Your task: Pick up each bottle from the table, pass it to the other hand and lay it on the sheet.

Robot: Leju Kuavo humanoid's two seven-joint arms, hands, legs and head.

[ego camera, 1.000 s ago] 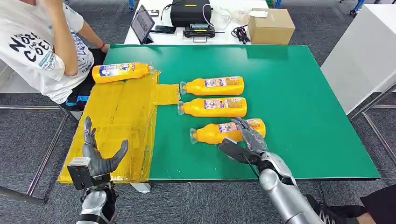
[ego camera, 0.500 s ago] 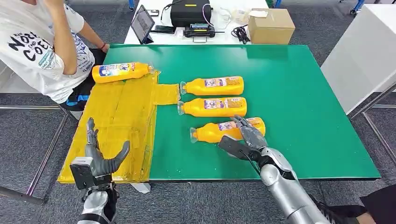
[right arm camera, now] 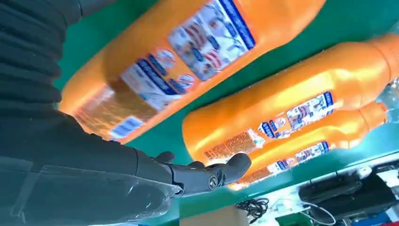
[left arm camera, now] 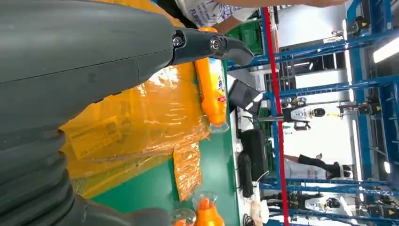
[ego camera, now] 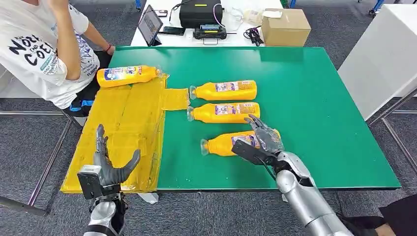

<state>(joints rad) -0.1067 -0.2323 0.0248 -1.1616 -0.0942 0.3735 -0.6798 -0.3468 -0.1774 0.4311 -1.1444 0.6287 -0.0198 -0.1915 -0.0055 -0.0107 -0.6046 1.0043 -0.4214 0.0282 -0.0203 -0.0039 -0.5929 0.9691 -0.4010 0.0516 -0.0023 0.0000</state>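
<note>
While three orange bottles lie on their sides on the green table [ego camera: 319, 98], the nearest bottle [ego camera: 223, 142] is the one under my right hand [ego camera: 260, 142]. My fingers [ego camera: 263, 130] spread over its base end and my thumb reaches along its near side, but I cannot tell whether I have a real grip on it or merely rest against it; the bottle lies flat on the table. In my right wrist view its label sits just beyond my palm, with a dark fingertip [right arm camera: 230, 170] stretched out and not curled around anything.

Just beyond it lies the middle bottle [ego camera: 223, 112], and beyond that the far bottle [ego camera: 223, 90], both parallel with caps pointing left. A fourth bottle [ego camera: 127, 76] rests on the far end of the yellow sheet [ego camera: 128, 123], its cap pointing right. The sheet covers the table's left edge and hangs over it.

My left hand [ego camera: 109, 164] hovers over the middle of the sheet's near end, fingers upright and apart, thumb out, holding nothing.

A person [ego camera: 44, 49] in a white printed shirt sits at the far left. Behind the table, a white table [ego camera: 147, 37] carries a black case [ego camera: 199, 12], a tablet [ego camera: 150, 24] and a cardboard box [ego camera: 285, 27].
</note>
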